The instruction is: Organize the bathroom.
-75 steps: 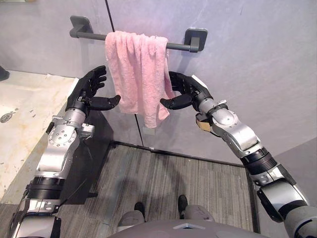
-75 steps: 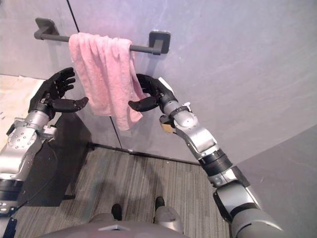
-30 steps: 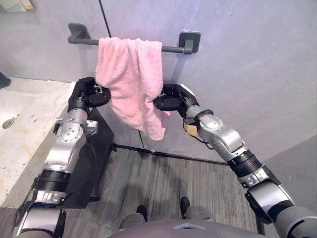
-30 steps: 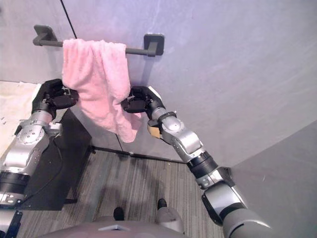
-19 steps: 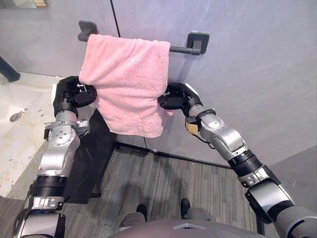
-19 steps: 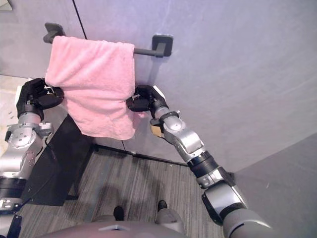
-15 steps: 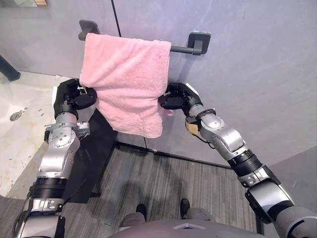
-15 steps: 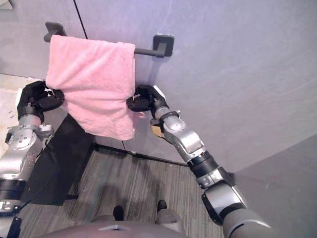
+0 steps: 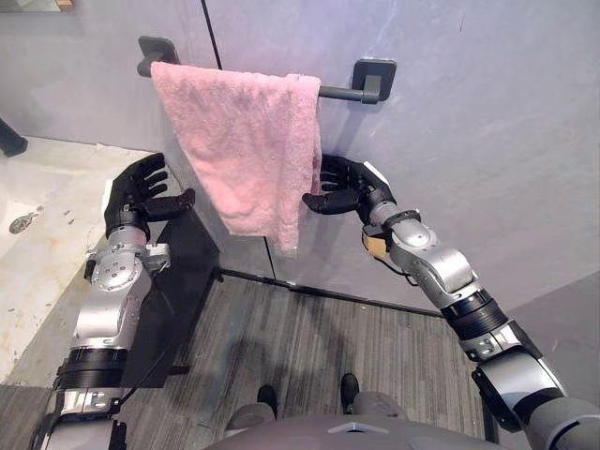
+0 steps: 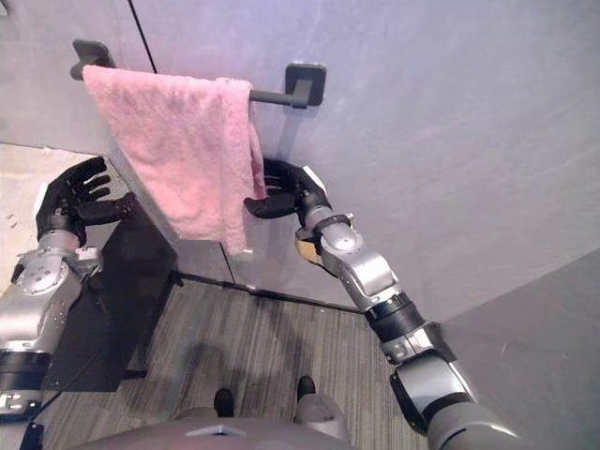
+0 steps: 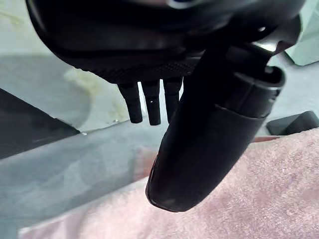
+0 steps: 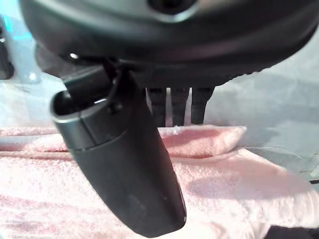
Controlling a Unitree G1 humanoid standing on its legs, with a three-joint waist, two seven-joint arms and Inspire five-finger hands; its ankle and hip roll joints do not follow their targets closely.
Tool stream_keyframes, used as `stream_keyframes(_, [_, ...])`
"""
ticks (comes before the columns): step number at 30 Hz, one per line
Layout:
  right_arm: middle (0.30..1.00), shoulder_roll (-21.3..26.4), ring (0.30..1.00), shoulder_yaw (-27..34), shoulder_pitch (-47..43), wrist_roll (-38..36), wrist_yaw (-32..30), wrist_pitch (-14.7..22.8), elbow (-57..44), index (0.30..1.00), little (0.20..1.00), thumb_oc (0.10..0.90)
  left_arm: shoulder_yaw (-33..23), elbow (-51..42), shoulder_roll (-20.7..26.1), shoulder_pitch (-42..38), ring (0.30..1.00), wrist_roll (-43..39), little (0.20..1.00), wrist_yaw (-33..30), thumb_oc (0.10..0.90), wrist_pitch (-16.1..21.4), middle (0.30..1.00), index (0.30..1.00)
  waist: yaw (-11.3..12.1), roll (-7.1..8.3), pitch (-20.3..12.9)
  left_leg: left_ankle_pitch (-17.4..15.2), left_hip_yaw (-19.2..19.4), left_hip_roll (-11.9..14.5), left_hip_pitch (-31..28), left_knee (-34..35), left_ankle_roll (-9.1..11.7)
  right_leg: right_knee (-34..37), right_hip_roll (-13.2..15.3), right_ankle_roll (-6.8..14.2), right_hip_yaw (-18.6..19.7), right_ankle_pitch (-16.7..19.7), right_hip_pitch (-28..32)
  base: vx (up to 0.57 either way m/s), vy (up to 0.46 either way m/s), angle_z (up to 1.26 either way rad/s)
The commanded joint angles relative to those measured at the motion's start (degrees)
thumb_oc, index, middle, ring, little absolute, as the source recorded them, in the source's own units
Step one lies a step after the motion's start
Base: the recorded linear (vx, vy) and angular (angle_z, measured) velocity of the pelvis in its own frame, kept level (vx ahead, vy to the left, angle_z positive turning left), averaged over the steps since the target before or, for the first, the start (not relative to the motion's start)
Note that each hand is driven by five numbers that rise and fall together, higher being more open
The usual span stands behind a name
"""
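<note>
A pink towel (image 9: 246, 141) hangs spread over a dark grey towel bar (image 9: 339, 91) on the grey wall. It covers most of the bar from the left bracket and narrows to a point at its lower end. My left hand (image 9: 138, 192) is open, a short way left of the towel and clear of it. At the towel's right edge my right hand (image 9: 345, 187) is open too, its fingers straight and holding nothing. The towel shows close behind each thumb in the wrist views (image 11: 279, 184) (image 12: 234, 189).
A black box-like stand (image 9: 173, 281) sits on the floor under my left arm. A pale washbasin counter with a drain lies to the left. Striped grey flooring (image 9: 309, 347) runs below the wall.
Both hands have let go of the towel and opened, drawing slightly away from its edges. The towel now hangs free and its lower part has narrowed.
</note>
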State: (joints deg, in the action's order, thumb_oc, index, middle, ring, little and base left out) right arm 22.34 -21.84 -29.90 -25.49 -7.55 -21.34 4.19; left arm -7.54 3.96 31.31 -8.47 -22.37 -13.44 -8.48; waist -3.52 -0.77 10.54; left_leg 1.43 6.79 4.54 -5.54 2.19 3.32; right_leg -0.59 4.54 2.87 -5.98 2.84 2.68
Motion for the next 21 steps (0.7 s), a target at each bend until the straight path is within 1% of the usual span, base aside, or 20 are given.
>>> stream_keyframes(1, [0.9, -0.5, 0.9, 2.8, -3.0, -1.4, 0.3, 3.8, -7.4, 0.9, 0.9, 0.8, -3.9, -2.5, 3.2, -1.9, 0.9, 0.8, 0.9, -0.1, 0.8, 4.4, 0.9, 0.9, -0.1, -0.93, -4.4, -3.4, 4.6, 6.1, -0.1, -4.7, 0.6, -5.8, 3.1, 4.6, 4.1, -7.6, -2.6, 0.0, 0.0, 0.0])
stream_keyframes(6, [0.9, -0.2, 0.9, 2.8, -2.1, -1.3, -0.4, 3.1, -7.4, 0.9, 0.9, 0.8, -3.9, -2.0, 3.3, -1.7, 0.9, 0.1, 0.9, 0.0, 0.8, 3.9, 0.9, 0.9, -0.3, -0.89, -4.4, -3.4, 5.0, 6.2, 0.0, -4.9, 0.6, -6.0, 3.0, 4.6, 4.4, -7.6, -2.7, 0.0, 0.0, 0.0])
stream_keyframes(7, [0.9, -0.1, 0.9, 3.0, -1.7, 0.7, -1.2, 2.4, -6.8, 0.9, 0.9, 0.8, -3.6, -1.5, 2.8, -1.6, 0.9, 0.3, 0.9, -0.1, 0.8, 3.6, 0.9, 0.9, -0.5, -0.9, -4.2, -3.5, 5.2, 6.2, 0.1, -5.2, 0.6, -6.2, 3.1, 4.7, 4.4, -7.6, -2.9, 0.0, 0.0, 0.0])
stream_keyframes(9, [0.9, -0.1, 0.9, 3.1, -1.6, 1.2, -1.3, 2.2, -6.6, 0.9, 0.9, 0.8, -3.5, -1.4, 2.7, -1.6, 0.9, 0.1, 0.9, -0.2, 0.8, 3.5, 0.9, 0.9, -0.5, -0.9, -4.2, -3.5, 5.2, 6.2, 0.2, -5.3, 0.6, -6.2, 3.1, 4.7, 4.4, -7.6, -3.0, -0.02, 0.006, -0.01])
stream_keyframes(10, [0.9, 0.0, 0.9, 3.6, -0.7, 5.6, -2.1, 1.0, -4.9, 0.9, 0.9, 0.8, -3.1, 0.1, 1.5, -1.1, 0.9, -0.8, 0.9, -0.5, 0.8, 3.2, 0.9, 0.9, -0.6, -1.02, -4.0, -3.8, 5.1, 6.2, 0.5, -5.7, 0.6, -6.5, 3.2, 4.8, 4.2, -7.5, -3.4, -0.07, 0.016, -0.04])
stream_keyframes(12, [0.9, 0.2, 0.9, 3.9, 1.0, 11.7, -1.1, 0.1, -2.5, 0.9, 0.9, 0.8, -2.5, 2.3, -0.4, 0.0, 0.9, -2.2, 0.9, -0.5, 0.8, 2.6, 0.9, 0.9, -0.7, -1.17, -3.4, -4.0, 5.0, 6.1, 0.9, -6.3, 0.5, -6.9, 3.3, 4.8, 4.2, -7.3, -3.9, -0.07, 0.02, -0.06])
stream_keyframes(13, [0.9, 0.2, 0.9, 3.9, 1.0, 11.7, -1.1, 0.1, -2.5, 0.9, 0.9, 0.8, -2.5, 2.3, -0.4, 0.0, 0.9, -2.2, 0.9, -0.5, 0.8, 2.6, 0.9, 0.9, -0.7, -1.17, -3.4, -4.0, 5.0, 6.1, 0.9, -6.3, 0.5, -6.9, 3.3, 4.8, 4.2, -7.3, -3.9, -0.06, 0.013, -0.06])
stream_keyframes(15, [0.9, 1.0, 0.9, 4.6, 6.1, 18.5, 0.1, 1.0, 0.2, 0.9, 0.9, 0.8, -2.3, 5.5, -4.5, 4.1, 0.9, -2.4, 0.9, -0.9, 0.8, 2.1, 0.9, 0.9, -1.2, -1.21, -2.7, -4.3, 5.2, 5.9, 0.9, -6.4, 0.0, -6.8, 3.1, 4.6, 4.6, -7.2, -4.1, -0.05, 0.009, -0.05])
stream_keyframes(16, [0.9, 1.0, 0.9, 5.3, 8.5, 20.6, 0.9, 1.3, 0.8, 0.9, 0.9, 0.8, -2.5, 6.7, -6.0, 5.9, 0.9, -1.5, 0.9, -0.8, 0.8, 2.2, 0.9, 0.9, -1.4, -1.24, -2.8, -4.4, 5.3, 5.9, 0.7, -6.3, 0.0, -6.7, 3.0, 4.5, 4.7, -7.3, -4.1, -0.04, 0.001, -0.09])
stream_keyframes(17, [0.9, 1.3, 0.9, 6.3, 11.3, 23.6, 2.1, 1.5, 1.6, 0.9, 0.9, 0.8, -2.9, 8.2, -7.9, 7.9, 0.9, -3.5, 0.9, -0.8, 0.8, 2.0, 0.9, 0.9, -1.6, -1.22, -2.6, -4.4, 5.3, 5.8, 0.5, -6.2, -0.2, -6.6, 2.8, 4.4, 4.9, -7.3, -4.1, -0.02, -0.004, -0.11])
stream_keyframes(18, [0.9, 1.3, 0.9, 6.5, 12.5, 24.4, 2.3, 2.3, 1.9, 0.9, 0.9, 0.8, -2.8, 9.3, -8.6, 8.6, 0.9, -2.7, 0.9, -1.0, 0.8, 2.8, 0.9, 0.9, -1.7, -1.24, -2.5, -4.4, 5.3, 5.8, 0.5, -6.1, -0.3, -6.7, 2.7, 4.4, 5.0, -7.3, -4.1, -0.03, -0.012, -0.07])
stream_keyframes(20, [0.9, 1.8, 0.9, 7.1, 18.5, 30.5, 2.7, 4.8, 4.5, 0.9, 0.9, 0.8, -2.0, 15.3, -10.9, 11.7, 0.9, 0.1, 0.9, -2.3, 0.8, 5.8, 0.9, 0.9, -2.5, -1.26, -2.0, -4.1, 5.5, 6.0, 0.3, -5.7, -0.3, -6.6, 2.2, 4.1, 5.2, -7.2, -4.4, -0.05, -0.026, -0.07])
stream_keyframes(21, [0.9, 1.9, 0.9, 7.0, 19.1, 30.9, 2.5, 4.8, 4.9, 0.9, 0.9, 0.8, -1.9, 16.1, -11.2, 11.9, 0.9, 0.8, 0.9, -2.4, 0.8, 6.2, 0.9, 0.9, -2.6, -1.29, -2.0, -4.0, 5.5, 6.1, 0.2, -5.6, -0.3, -6.6, 2.1, 4.1, 5.3, -7.2, -4.4, -0.05, -0.028, -0.08])
